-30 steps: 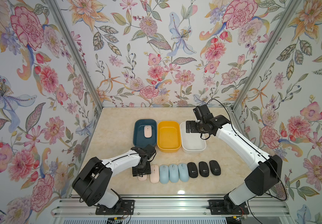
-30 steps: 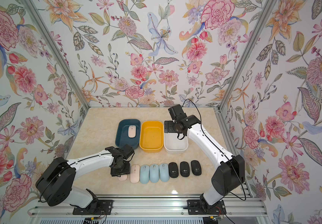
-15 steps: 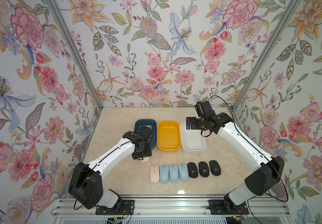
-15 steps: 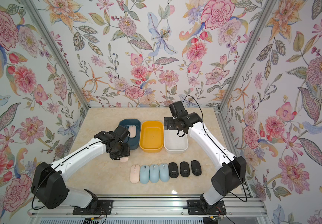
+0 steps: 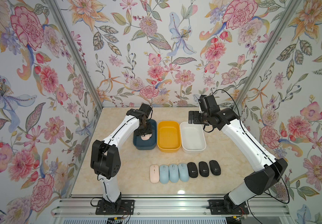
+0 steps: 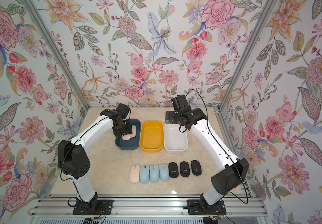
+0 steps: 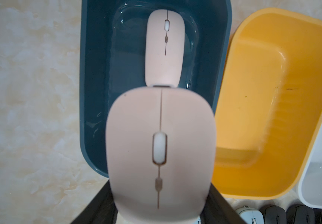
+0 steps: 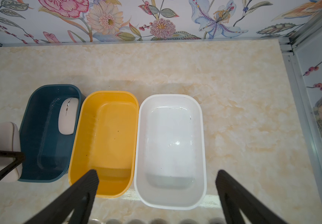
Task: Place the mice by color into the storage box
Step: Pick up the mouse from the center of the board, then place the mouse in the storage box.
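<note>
The left hand (image 5: 143, 133), pointing down from a bent arm, clamps a smooth pale pink mouse (image 7: 161, 155) over the glossy dark blue box (image 7: 90, 77). Its long axis runs front to back and its wheel end faces the desk's back edge, in line with a second pink mouse (image 7: 165, 50) lying inside. The right hand (image 8: 157, 174) hangs spread wide above the white box (image 8: 201, 135).

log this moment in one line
left tool shut on pink mouse over dark blue box | second pink mouse inside | right tool open, empty | seven mice in row
</note>
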Controlling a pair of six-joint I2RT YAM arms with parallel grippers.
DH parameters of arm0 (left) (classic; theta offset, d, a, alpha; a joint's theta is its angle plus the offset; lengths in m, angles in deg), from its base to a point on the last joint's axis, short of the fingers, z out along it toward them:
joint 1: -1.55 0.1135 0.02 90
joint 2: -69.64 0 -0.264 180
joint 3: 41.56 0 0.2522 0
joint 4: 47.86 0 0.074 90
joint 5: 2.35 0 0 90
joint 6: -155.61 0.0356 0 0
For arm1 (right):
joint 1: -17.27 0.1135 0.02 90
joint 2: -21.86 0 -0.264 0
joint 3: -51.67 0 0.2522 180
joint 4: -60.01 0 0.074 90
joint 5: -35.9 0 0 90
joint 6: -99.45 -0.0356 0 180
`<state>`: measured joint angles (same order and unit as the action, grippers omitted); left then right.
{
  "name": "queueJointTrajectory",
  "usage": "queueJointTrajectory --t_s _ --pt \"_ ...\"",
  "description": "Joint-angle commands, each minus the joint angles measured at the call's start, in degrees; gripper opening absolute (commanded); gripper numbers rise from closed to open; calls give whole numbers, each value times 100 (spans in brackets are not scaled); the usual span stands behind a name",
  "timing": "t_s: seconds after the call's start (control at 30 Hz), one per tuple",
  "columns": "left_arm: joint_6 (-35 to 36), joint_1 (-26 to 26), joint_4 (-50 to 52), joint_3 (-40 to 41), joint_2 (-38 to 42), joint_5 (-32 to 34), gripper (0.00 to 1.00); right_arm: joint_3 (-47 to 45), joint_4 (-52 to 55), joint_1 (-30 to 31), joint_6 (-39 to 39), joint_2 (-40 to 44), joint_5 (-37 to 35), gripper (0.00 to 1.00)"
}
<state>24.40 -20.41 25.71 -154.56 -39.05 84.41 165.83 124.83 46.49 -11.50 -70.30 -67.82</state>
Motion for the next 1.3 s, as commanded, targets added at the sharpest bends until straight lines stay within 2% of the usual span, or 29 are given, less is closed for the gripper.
queueJointTrajectory --t_s 0.0,0.33,0.6,1.27 --pt "368 152 158 -645 -533 -93 57 15 215 -35 101 14 -105 98" --pt "469 622 177 -1738 -1777 -277 57 -41 284 -203 108 -24 -193 99" --pt "713 723 189 -2373 -2452 -331 57 35 285 -340 58 -182 -17 99" --pt "649 924 189 -2495 -3027 -197 59 -477 131 -424 -38 -85 78 98"
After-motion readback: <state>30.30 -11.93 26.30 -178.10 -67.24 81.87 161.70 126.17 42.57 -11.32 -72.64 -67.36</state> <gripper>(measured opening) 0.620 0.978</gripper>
